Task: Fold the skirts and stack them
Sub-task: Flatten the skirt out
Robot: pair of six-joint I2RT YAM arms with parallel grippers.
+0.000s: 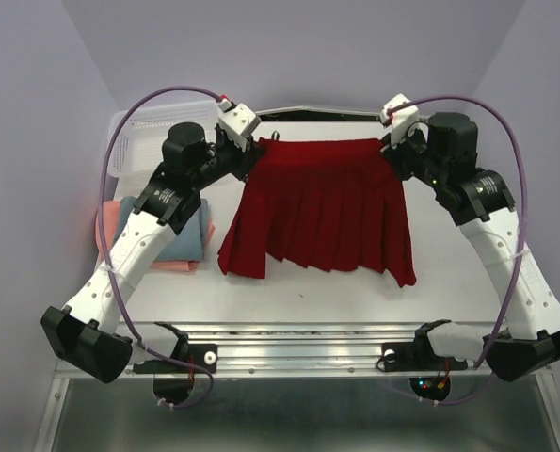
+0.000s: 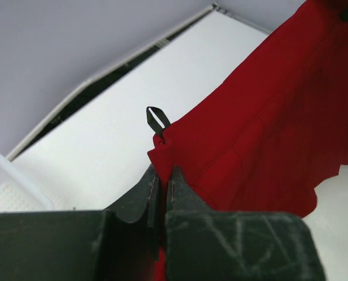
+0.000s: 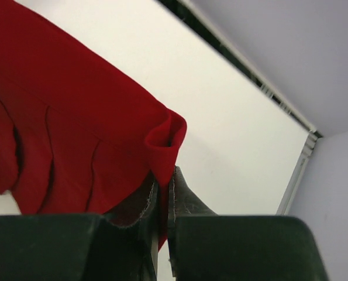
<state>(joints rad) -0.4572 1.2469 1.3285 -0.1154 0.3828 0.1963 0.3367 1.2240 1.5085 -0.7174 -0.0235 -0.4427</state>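
Gripped the dark red skirt (image 1: 322,207) at its two far waistband corners, left gripper (image 2: 162,175) pinched tight on the left one, right gripper (image 3: 162,181) on the right. Spread pleated toward the near edge of the plain white table (image 1: 355,301). Sat at left, apparently folded: blue-grey skirt (image 1: 202,235) atop salmon-pink skirt (image 1: 181,266). Enclosed by pale lavender walls (image 1: 355,47), with white mesh basket (image 1: 138,127) far left.

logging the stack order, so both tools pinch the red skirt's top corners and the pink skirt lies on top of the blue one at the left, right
No: the top view shows the blue skirt lying on top of the pink skirt. The rest holds: the left tool and the right tool each pinch a top corner of the red skirt.
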